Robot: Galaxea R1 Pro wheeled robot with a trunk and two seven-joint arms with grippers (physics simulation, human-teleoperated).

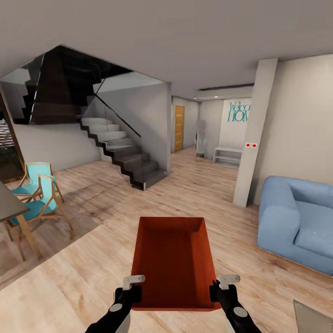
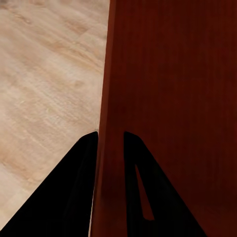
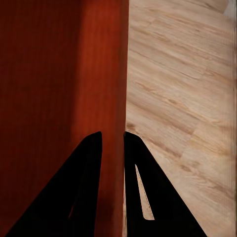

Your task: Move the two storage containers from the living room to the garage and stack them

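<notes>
An orange-red open-topped storage container (image 1: 173, 261) is held level in front of me, above the light wood plank floor of the living room. My left gripper (image 1: 131, 289) is shut on its left wall near the close corner. In the left wrist view that thin wall (image 2: 106, 98) runs between the two black fingers (image 2: 74, 192). My right gripper (image 1: 221, 287) is shut on the right wall, and in the right wrist view that wall (image 3: 118, 89) passes between its fingers (image 3: 143, 187). The container is empty inside.
A blue sofa (image 1: 298, 222) stands to the right, beside a white pillar (image 1: 254, 134). A staircase (image 1: 125, 152) rises ahead left. Teal chairs (image 1: 37, 196) and a table edge (image 1: 9, 203) are at the left. A hallway with an orange door (image 1: 179, 128) opens ahead.
</notes>
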